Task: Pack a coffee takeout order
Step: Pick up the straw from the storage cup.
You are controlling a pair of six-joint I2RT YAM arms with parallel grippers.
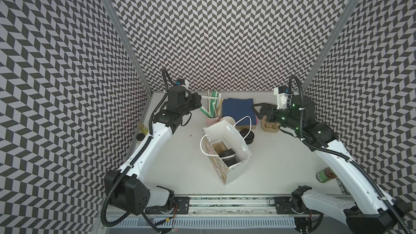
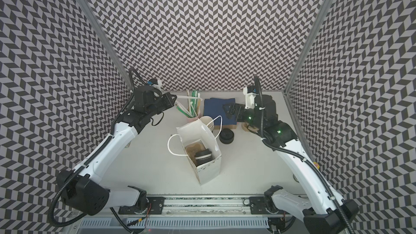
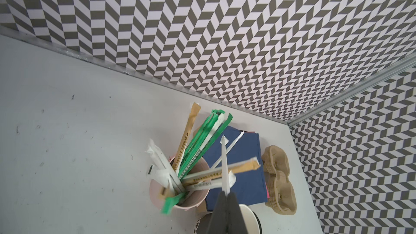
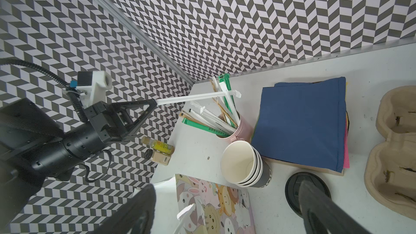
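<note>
**While the cup sits bagged, the left gripper pinches a straw**

Where the table's middle lies in both top views, the bag (image 1: pixel 238 138) stands upright with its mouth open. The carrier (image 1: pixel 218 147) lies on the bag's floor. The cup (image 1: pixel 227 155), lid on, stands at the carrier's 4 o'clock end.

At 12 o'clock from the bag, by the back wall, the napkin (image 1: pixel 237 109) lies flat on top of a pile. A pink napkin (image 4: pixel 346 154) peeks out from under one edge of that pile. The cup stack (image 4: pixel 243 163) stands between the pile and the bag.

At 11 o'clock stands the tub (image 1: pixel 212 119), full of wrapped straws. The left gripper (image 1: pixel 199 100) is beyond the tub at 11 o'clock, clenched on one end of a white straw (image 4: pixel 195 96). It holds the straw level, and the free end points toward 3 o'clock over the tub's contents. Whether that end touches the other straws cannot be told.

The right gripper (image 1: pixel 256 111) hangs above the napkin's 3 o'clock edge, jaws spread wide and grasping nothing. The lids (image 1: pixel 247 137) sit near the bag at 2 o'clock. The spare carriers (image 1: pixel 269 128) lie farther out on the same bearing.
</note>
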